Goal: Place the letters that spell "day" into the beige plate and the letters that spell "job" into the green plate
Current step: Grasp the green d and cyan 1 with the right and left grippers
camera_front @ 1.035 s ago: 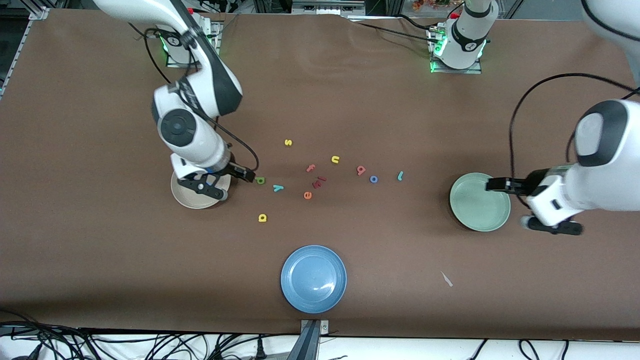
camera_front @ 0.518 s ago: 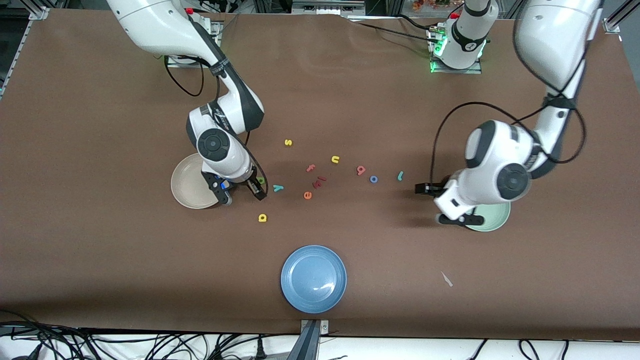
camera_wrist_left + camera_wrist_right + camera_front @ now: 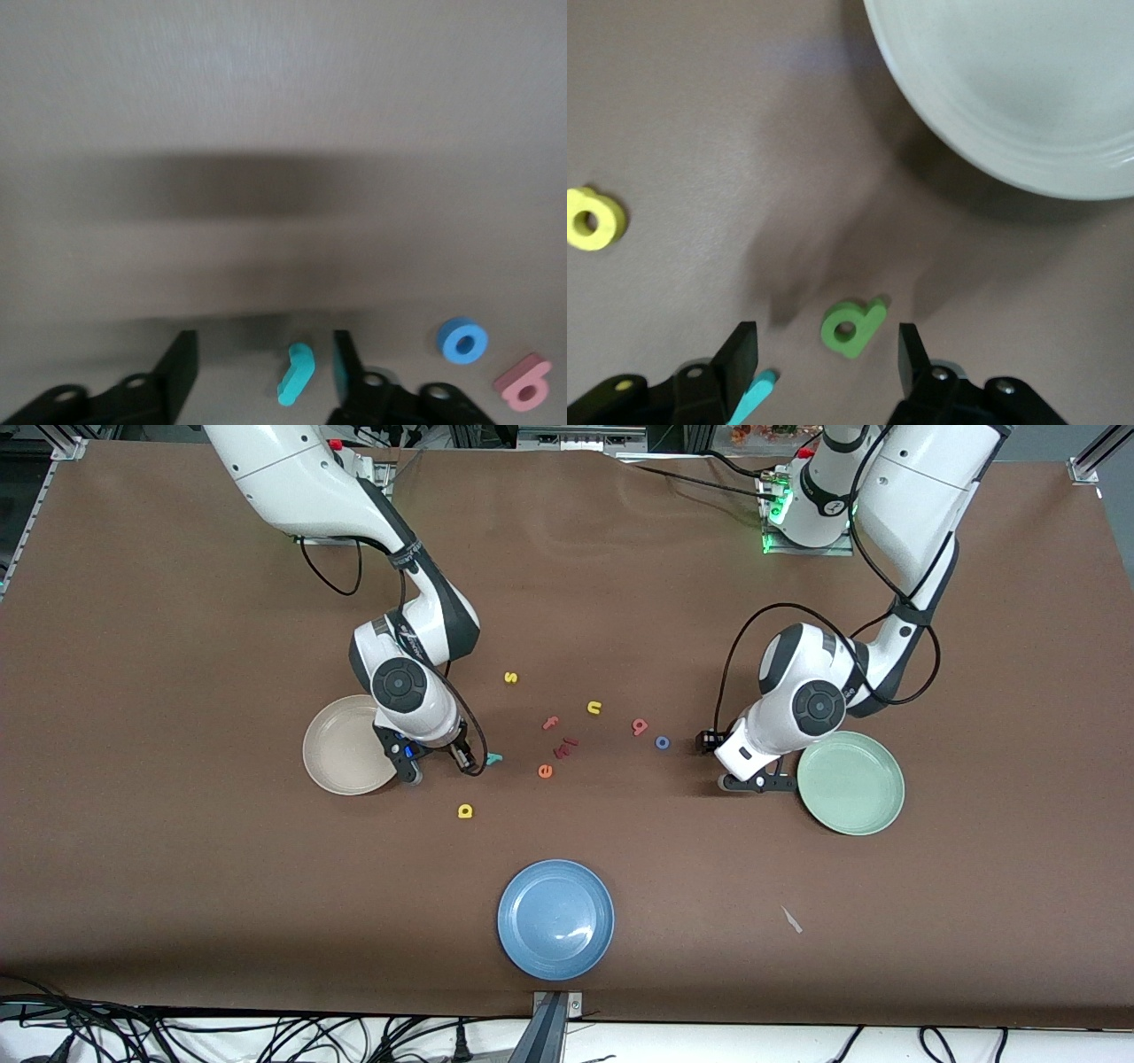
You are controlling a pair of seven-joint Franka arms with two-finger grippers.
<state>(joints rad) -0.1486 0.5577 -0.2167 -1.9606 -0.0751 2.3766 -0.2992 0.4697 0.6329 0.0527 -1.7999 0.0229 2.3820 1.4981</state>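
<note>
In the right wrist view, my right gripper (image 3: 826, 359) stands open low over the table, with the green "d" (image 3: 852, 328) lying untouched between its fingers. The teal "y" (image 3: 753, 397) lies by one finger, the yellow "a" (image 3: 594, 219) farther off, and the beige plate (image 3: 1010, 88) close by. My left gripper (image 3: 261, 367) is open around the teal "j" (image 3: 297, 374), with a gap on each side. The blue "o" (image 3: 462, 341) and pink "b" (image 3: 524, 382) lie beside it. In the front view, the right gripper (image 3: 461, 755) is beside the beige plate (image 3: 348, 746), and the left gripper (image 3: 709, 740) is near the green plate (image 3: 850, 782).
A blue plate (image 3: 555, 919) sits near the front camera at mid-table. A yellow "s" (image 3: 510, 677), yellow "n" (image 3: 594, 708), pink "f" (image 3: 551, 724), red letters (image 3: 567, 746) and orange "e" (image 3: 545, 771) lie scattered between the grippers. A paper scrap (image 3: 791, 919) lies nearer the camera.
Both arms swung in toward the letters and came down. The right gripper went from over the beige plate to the "d", the left gripper from the green plate to the "j".
</note>
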